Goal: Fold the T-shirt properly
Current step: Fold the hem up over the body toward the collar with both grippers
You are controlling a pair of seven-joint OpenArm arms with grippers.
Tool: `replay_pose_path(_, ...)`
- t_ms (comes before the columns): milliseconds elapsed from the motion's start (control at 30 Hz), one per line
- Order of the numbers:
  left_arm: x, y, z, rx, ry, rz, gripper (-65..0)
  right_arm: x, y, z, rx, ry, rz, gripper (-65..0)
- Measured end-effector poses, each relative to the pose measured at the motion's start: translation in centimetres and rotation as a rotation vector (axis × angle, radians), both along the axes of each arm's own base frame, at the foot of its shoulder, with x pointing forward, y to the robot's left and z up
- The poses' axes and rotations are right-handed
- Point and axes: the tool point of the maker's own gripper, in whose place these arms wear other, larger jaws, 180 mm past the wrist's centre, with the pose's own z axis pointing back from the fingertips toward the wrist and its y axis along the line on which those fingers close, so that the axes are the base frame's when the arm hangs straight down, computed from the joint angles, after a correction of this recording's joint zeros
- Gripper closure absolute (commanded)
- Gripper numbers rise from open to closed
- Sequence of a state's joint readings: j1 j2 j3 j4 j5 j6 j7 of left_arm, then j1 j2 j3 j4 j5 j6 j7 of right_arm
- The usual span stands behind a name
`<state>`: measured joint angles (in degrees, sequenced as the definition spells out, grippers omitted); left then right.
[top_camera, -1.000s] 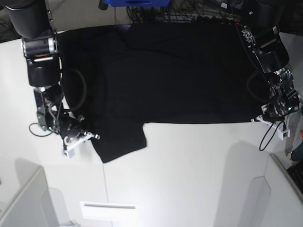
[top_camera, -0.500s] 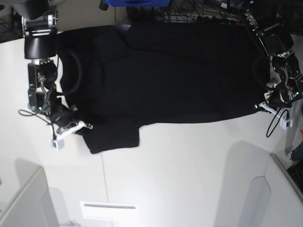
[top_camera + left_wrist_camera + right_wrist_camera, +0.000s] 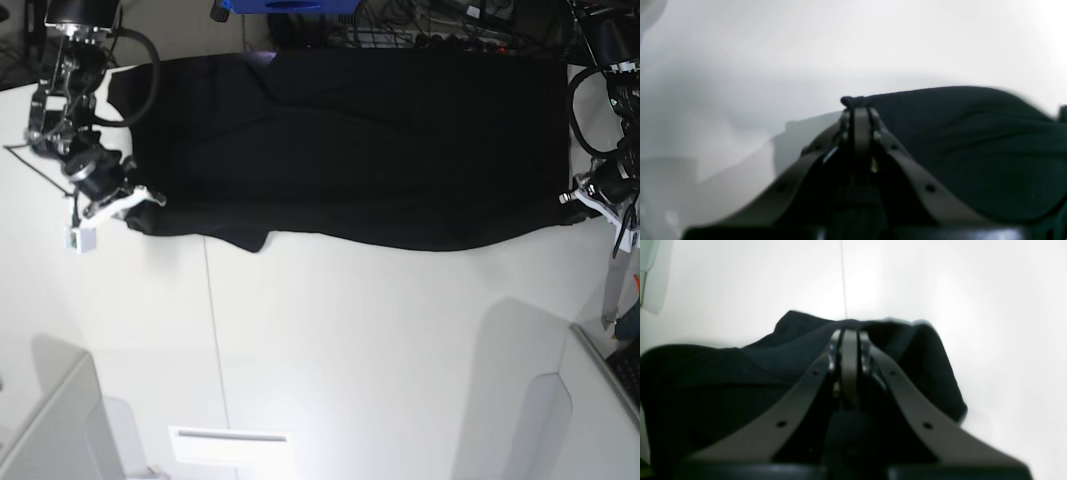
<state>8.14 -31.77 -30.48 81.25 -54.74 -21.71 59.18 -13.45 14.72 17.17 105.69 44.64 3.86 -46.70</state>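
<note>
The black T-shirt (image 3: pixel 360 140) lies spread plain side up across the far half of the white table (image 3: pixel 350 340); no print shows. My right gripper (image 3: pixel 140 200), at the base view's left, is shut on the T-shirt's near left corner; the right wrist view shows its fingers (image 3: pixel 849 340) closed on bunched black cloth (image 3: pixel 723 373). My left gripper (image 3: pixel 580 197), at the base view's right, is shut on the near right corner; the left wrist view shows its fingertips (image 3: pixel 858 110) pinching a tuft of the cloth (image 3: pixel 973 140).
Cables and a blue object (image 3: pixel 290 6) sit behind the table's far edge. A white block (image 3: pixel 80 238) hangs beside the right gripper. A white panel (image 3: pixel 230 445) lies at the table's near edge, and grey shapes stand at the near corners.
Both grippers have moved outward and toward the far side, the near hem still sagging between them. The sleeve flap that hung toward the near left has been drawn in to a small point.
</note>
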Motion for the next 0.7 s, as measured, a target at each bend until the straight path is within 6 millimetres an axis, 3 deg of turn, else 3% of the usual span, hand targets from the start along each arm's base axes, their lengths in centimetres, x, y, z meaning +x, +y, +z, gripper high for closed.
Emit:
replay_pose_path(167,-1.2,-1.1,0.6,-0.011,-0.005,-0.041,0.0,-3.0,-0.1,0.4,-0.016,0.009,-0.013,0.0)
replay_pose_path(333,-3.4,-2.3,-0.2,-0.008,0.083,-0.100,0.0,-6.1,0.2,-1.5,-0.012,0.088,-0.019,0.0)
replay_pose_path(400,-3.6,-2.5,-0.2,-0.010,0.086,-0.106,0.0,-6.7,-0.2,-1.1,0.004,0.082,-0.059,0.0)
replay_pose_path(600,-5.5,0.2,0.4,0.039,0.123,-0.064,0.0,-7.5,-2.0,-0.6,-0.044,0.070,-0.047,0.0)
replay_pose_path(700,-5.3,-0.1,1.2,0.053,0.120,-0.091,0.0,-8.5,-1.8,-1.3,-0.039,0.101,-0.043,0.0)
